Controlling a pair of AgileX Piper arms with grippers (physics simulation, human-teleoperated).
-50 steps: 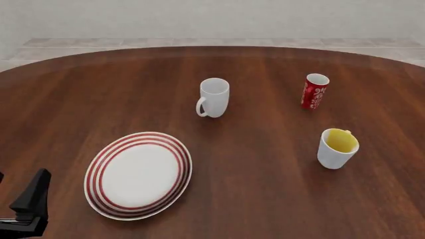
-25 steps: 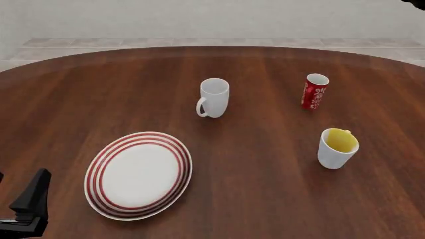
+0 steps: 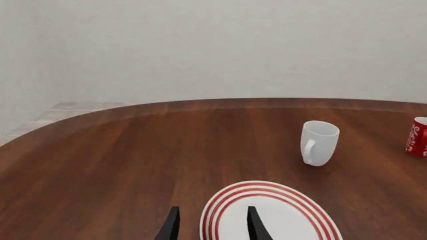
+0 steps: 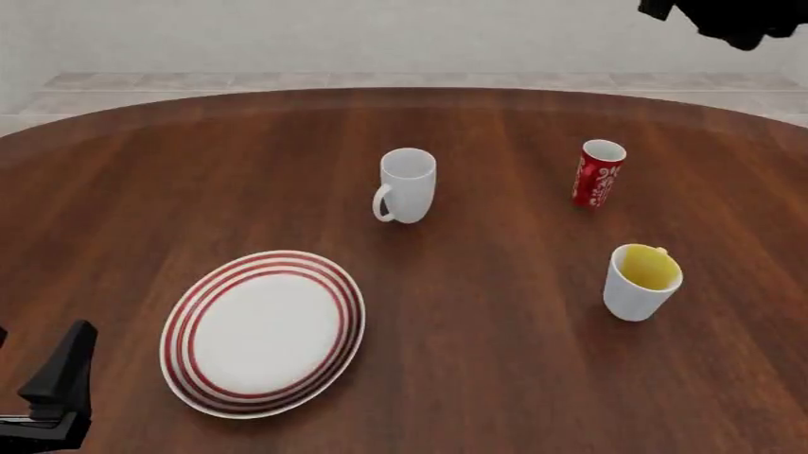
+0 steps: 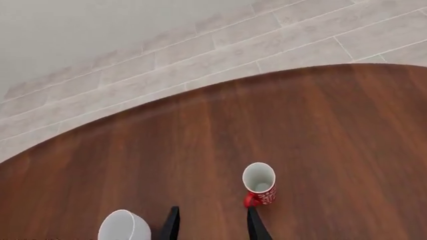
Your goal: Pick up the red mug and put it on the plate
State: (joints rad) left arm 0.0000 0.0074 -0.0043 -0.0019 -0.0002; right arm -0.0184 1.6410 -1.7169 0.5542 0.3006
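Note:
The red mug point(image 4: 599, 174) stands upright at the table's far right, also seen in the right wrist view point(image 5: 260, 184) and at the edge of the left wrist view point(image 3: 418, 136). The plate point(image 4: 263, 331), white with red rings, lies at the near left. My left gripper point(image 3: 213, 210) is open and empty, low at the near left corner point(image 4: 57, 383), with the plate's rim point(image 3: 230, 197) just beyond its fingers. My right gripper point(image 5: 213, 210) is open and empty, high above the table; the red mug is below and ahead of it. Part of the right arm point(image 4: 729, 17) shows top right.
A plain white handled mug point(image 4: 407, 185) stands mid-table between the plate and the red mug. A white mug with yellow inside point(image 4: 641, 281) stands nearer than the red mug on the right. The table's curved far edge point(image 4: 404, 91) meets a tiled floor.
The right arm has come into the front view at the top right, where it was out of view before. The mugs, plate and left gripper have not moved.

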